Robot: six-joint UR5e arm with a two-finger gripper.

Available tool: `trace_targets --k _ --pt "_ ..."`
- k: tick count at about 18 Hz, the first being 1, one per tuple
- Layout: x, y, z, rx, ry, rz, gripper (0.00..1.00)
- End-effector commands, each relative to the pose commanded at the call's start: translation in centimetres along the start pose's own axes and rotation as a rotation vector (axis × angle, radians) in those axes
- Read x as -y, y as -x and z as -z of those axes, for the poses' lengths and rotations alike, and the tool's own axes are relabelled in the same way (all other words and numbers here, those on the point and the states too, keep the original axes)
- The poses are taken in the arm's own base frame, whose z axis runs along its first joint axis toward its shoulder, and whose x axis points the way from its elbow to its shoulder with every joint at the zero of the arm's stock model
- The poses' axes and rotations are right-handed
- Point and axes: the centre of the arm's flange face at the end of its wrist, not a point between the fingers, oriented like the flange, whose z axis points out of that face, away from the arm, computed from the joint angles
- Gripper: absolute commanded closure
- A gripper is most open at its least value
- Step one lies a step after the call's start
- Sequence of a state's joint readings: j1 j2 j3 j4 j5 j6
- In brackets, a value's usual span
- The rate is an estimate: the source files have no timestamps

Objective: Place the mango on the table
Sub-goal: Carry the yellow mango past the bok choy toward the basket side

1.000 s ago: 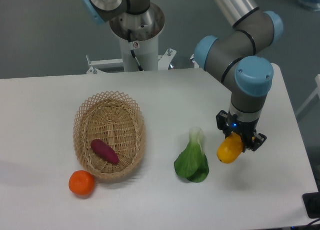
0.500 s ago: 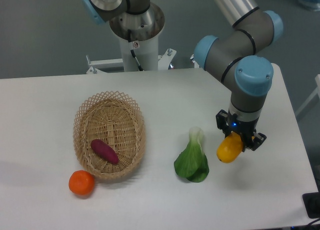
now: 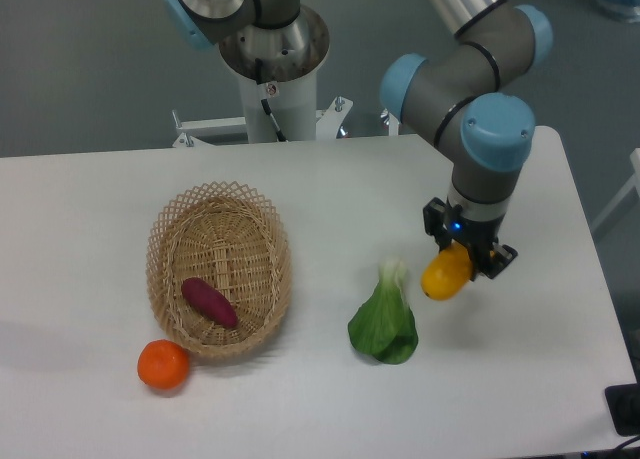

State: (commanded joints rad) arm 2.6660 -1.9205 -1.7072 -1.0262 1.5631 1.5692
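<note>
Bare white table to the left and along the front edge; more open room right of the gripper, toward the right edge. Gripper clamped on the mango, fingers closed on its upper end, fruit hanging tilted over the table just right of the leafy green. Basket w/ sweet potato well apart on the left; orange touching basket's front rim.

The arm at upper right of the frame is built of grey tubular segments with light-blue round joint caps and a bare silver tube. Its black gripper shows a small blue light. At top centre, a white pedestal carries a black cable and bolted feet.
</note>
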Motion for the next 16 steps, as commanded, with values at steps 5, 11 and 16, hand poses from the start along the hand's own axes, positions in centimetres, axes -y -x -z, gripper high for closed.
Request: trace_targets --k 5,11,16 --pt "-0.4 -3.3 -1.9 0.001 0.003 -0.069 0.47" --pt "-0.7 -7.6 -4.0 0.003 0.007 -0.155 0.46" --pt "-0.3 -10.8 -4.1 -0.014 0.005 -0.196 0.46"
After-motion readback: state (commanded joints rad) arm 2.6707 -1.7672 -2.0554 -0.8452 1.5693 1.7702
